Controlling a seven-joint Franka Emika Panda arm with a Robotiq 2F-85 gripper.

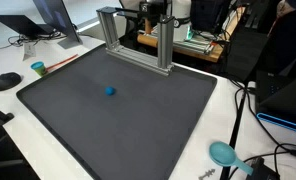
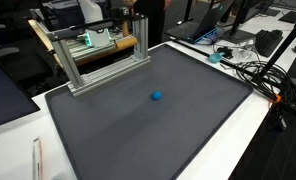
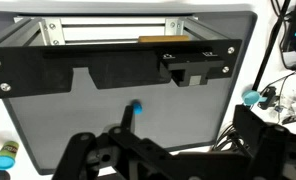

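Hemmed at the far edge by an aluminium frame [image 1: 138,45], at one side by cables [image 2: 250,72] on the white bench [image 1: 216,120]. Wide room across the dark mat [image 1: 138,125] around the blue ball [image 1: 111,91], lying near its middle, well apart from every edge. Hanging high in the wrist view, looking down: end effector [image 3: 168,140] released, jaws spread wide, grasping nothing, well apart from the ball.
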